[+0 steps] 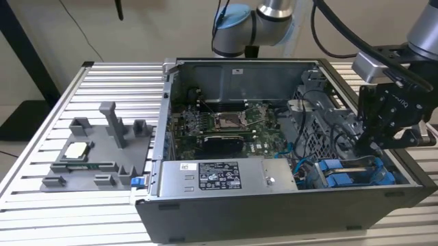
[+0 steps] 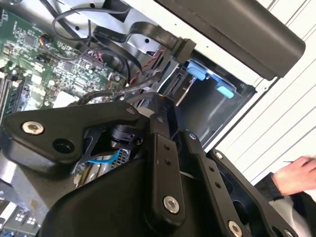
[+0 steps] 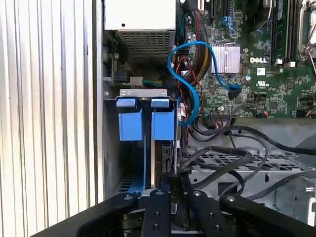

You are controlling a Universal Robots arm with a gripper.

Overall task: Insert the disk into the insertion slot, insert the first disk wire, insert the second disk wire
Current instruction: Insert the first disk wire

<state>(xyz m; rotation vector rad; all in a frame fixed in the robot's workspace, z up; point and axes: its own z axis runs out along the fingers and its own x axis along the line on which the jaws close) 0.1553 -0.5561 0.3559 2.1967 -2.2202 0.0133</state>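
The black, jointed gripper (image 1: 372, 146) hangs inside the open computer case (image 1: 274, 218), at the exterior view's right, just over the drive cage. In the first wrist view its tip (image 3: 171, 177) sits among glossy black cables (image 3: 222, 158) close to the cage, and it is closed on something, though what it holds I cannot tell, since the tip is lost among those cables.

The disk (image 3: 163, 126) is already seated in the insertion slot (image 3: 143, 92), a rectangular bay of grey sheet metal. Its bright blue plastic carrier stands side by side with a second blue carrier (image 3: 131, 123), on the side nearer the motherboard (image 3: 256, 74). A thin, rounded blue cable (image 3: 185, 54) loops from beside the carriers across to the green board.

In the exterior view a boxy silver power supply (image 1: 219, 175) with a white label lies along the case's near edge. The case rests on a desk (image 1: 116, 77) of ribbed aluminium slats, which also carries a matte grey moulded fixture (image 1: 96, 154) with upright posts.

A person's hand (image 2: 296, 174) rests at the edge of the second wrist view
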